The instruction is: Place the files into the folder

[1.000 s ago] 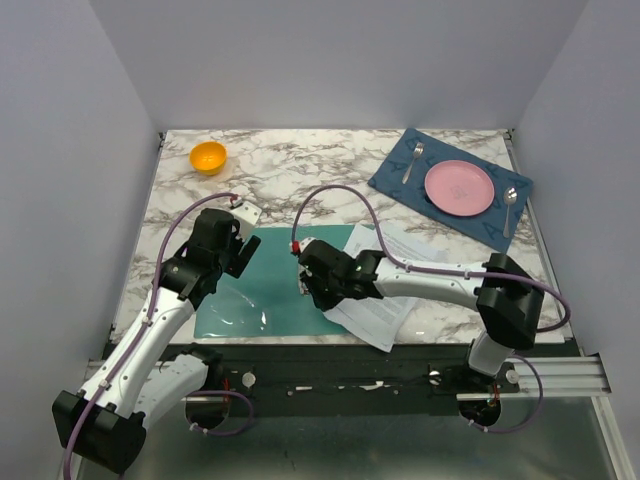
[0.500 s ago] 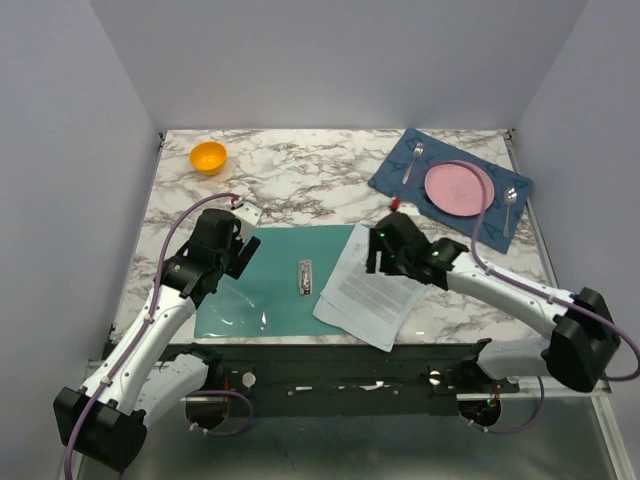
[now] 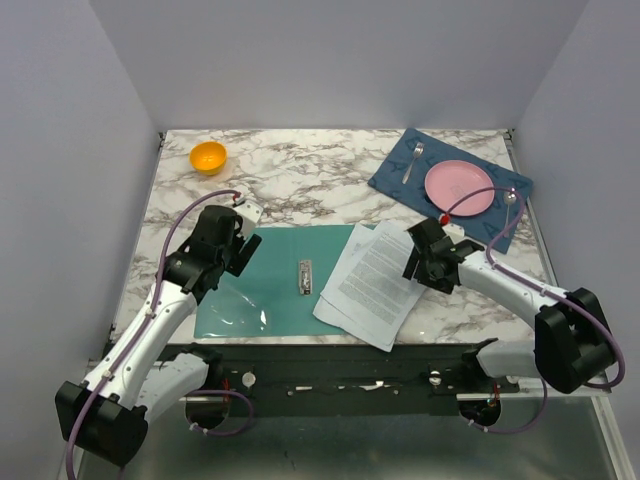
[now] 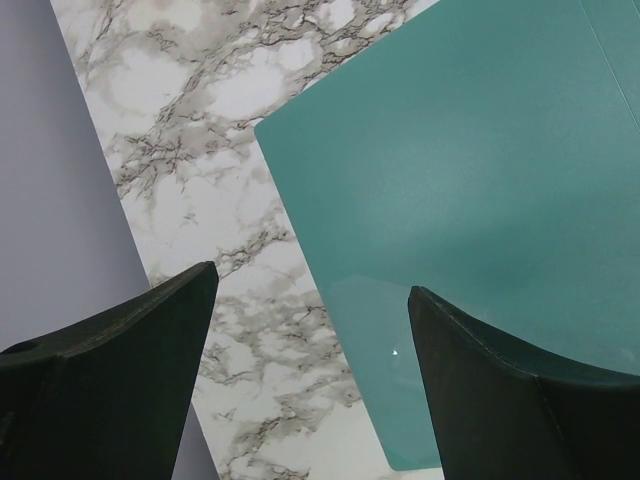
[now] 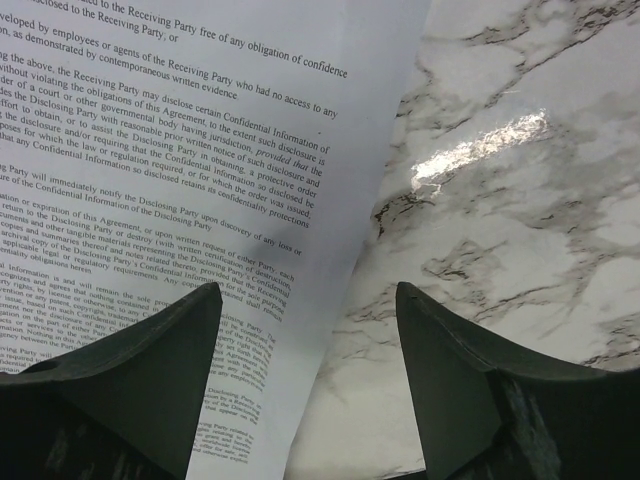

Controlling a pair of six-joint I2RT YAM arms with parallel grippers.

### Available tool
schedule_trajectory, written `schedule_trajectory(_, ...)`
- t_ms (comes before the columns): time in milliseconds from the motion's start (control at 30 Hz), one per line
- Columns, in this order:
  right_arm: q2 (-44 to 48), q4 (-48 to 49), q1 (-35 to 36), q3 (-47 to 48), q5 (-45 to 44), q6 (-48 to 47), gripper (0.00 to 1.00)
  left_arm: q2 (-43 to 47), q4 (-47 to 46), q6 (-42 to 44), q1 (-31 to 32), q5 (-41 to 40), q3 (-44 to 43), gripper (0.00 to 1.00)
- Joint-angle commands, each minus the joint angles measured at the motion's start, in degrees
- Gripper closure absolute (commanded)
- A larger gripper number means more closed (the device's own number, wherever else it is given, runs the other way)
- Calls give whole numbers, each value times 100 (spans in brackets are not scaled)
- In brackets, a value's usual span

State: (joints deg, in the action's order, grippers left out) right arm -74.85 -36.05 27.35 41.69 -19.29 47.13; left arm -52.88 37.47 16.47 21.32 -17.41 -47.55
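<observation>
On the table (image 3: 300, 175), one folder (image 3: 262, 288), at least two overlapping files (image 3: 375, 285)

Folder (image 4: 470, 170), below the left gripper (image 4: 312, 330): plain teal-green with a glossy sheen.
Files (image 5: 170, 180), under one side of the right gripper (image 5: 305, 340): white with dense black print.
Table (image 5: 520, 200), under its other side: white marble with grey-brown veining.
Fingers (image 4: 110, 380) of both grippers: black.
Beyond the right gripper: dark blue patterned placemat (image 3: 392, 175) and plain pink plate (image 3: 459, 187).
Beyond the left gripper: orange bowl (image 3: 208, 157).
Arms (image 3: 150, 330): white with black joints.
Cables (image 3: 172, 235): purple.
</observation>
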Motion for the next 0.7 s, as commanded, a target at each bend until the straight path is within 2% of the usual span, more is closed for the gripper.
schedule_trajectory(0, -117, 318, -134, -205, 241, 191, 25, 15, 67, 32, -40, -34, -176, 8)
schedule_trajectory(167, -171, 810, -230, -530, 627, 375, 32, 32, 76, 58, -40, -105, -158, 5)
schedule_trajectory(233, -92, 950, -239, -609, 681, 445, 40, 32, 85, 76, -40, -184, -141, 1)
schedule_trajectory(300, 92, 986, -239, -688, 690, 463, 51, 59, 67, 128, -40, -210, -97, 1)
schedule_trajectory(400, 391, 1004, -239, -706, 646, 402, 62, 59, 32, 172, -49, -263, -35, 1)
schedule_trajectory(567, 673, 960, -239, -680, 742, 288, 68, 6, -73, 199, -40, -324, 131, 1)
schedule_trajectory(667, 831, 916, -239, -689, 830, 253, 76, -29, -144, 243, -40, -447, 307, 1)
